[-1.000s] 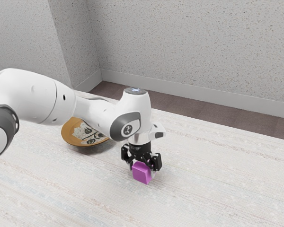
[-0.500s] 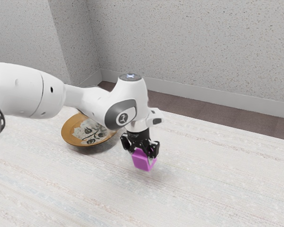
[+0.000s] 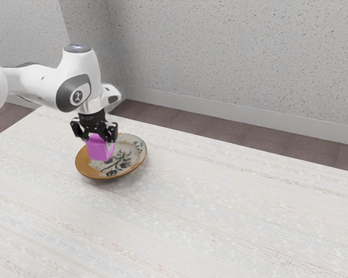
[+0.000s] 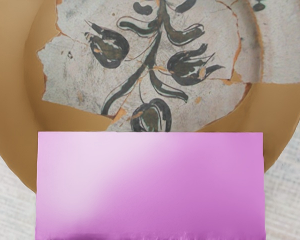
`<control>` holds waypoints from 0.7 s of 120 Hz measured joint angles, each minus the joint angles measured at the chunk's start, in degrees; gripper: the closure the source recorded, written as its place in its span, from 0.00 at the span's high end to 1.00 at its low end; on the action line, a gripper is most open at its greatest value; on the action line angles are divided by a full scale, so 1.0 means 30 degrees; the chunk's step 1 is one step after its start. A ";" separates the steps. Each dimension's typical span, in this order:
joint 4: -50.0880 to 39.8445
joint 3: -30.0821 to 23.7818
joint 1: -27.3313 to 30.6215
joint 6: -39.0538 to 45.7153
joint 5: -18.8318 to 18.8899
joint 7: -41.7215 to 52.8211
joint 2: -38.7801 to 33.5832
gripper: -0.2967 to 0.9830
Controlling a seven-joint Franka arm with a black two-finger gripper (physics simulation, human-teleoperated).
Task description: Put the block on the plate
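My black gripper [image 3: 100, 139] is over the plate in the exterior view, shut on the magenta block [image 3: 98, 148], which hangs from its fingers. Beneath lies the round plate [image 3: 133, 164], brown-orange with a grey floral pattern; the block covers part of its left half there. In the wrist view the block [image 4: 150, 185] is large and close, with the patterned plate [image 4: 80, 75] behind it. How much space separates the block from the plate's surface is hard to tell.
A pale, streaked tabletop [image 3: 209, 214] surrounds the plate. Beyond the table's far edge are a brown floor [image 3: 220, 136] and a speckled wall [image 3: 238, 58].
The block first rose off the table in my gripper. Hand and block have since travelled toward the exterior view's left and back, over the plate, which has stayed put.
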 joint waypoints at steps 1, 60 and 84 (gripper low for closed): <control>0.0001 -0.0040 0.0157 0.0016 0.0006 0.0049 0.0059 0.55; 0.0598 -0.0890 0.1517 0.0888 -0.0519 0.2133 0.0291 0.72; 0.1411 -0.0273 -0.0888 -0.0562 -0.1532 0.2357 -0.1807 0.75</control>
